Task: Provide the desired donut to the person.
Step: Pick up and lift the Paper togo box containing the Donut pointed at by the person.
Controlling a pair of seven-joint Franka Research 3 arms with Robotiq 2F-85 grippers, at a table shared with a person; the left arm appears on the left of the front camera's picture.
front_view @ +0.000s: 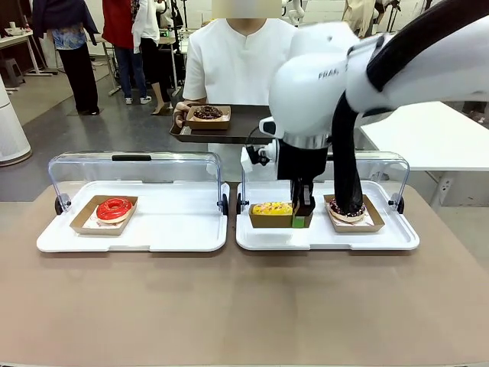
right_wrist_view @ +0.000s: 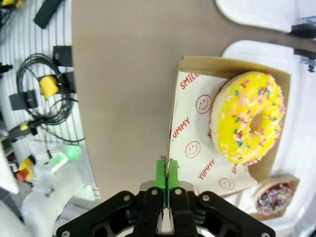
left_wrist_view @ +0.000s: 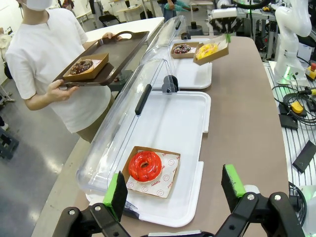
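While the right arm reaches down over the right tray (front_view: 397, 238), its right gripper (front_view: 302, 212) is clenched on the wall of the box (right_wrist_view: 174, 123) holding the yellow donut (right_wrist_view: 249, 116), which is lifted and tilted. At 3 o'clock of it lies a sprinkled donut (front_view: 348, 209). The left gripper (left_wrist_view: 175, 190) hangs released away from the left tray (left_wrist_view: 192, 106), facing the red donut (left_wrist_view: 145, 166). At 12 o'clock, across the table (front_view: 229, 306), the person (front_view: 237, 61) holds a brown tray (front_view: 248, 122) with a chocolate donut (front_view: 208, 113). Both clear lids (front_view: 134, 170) stand open.
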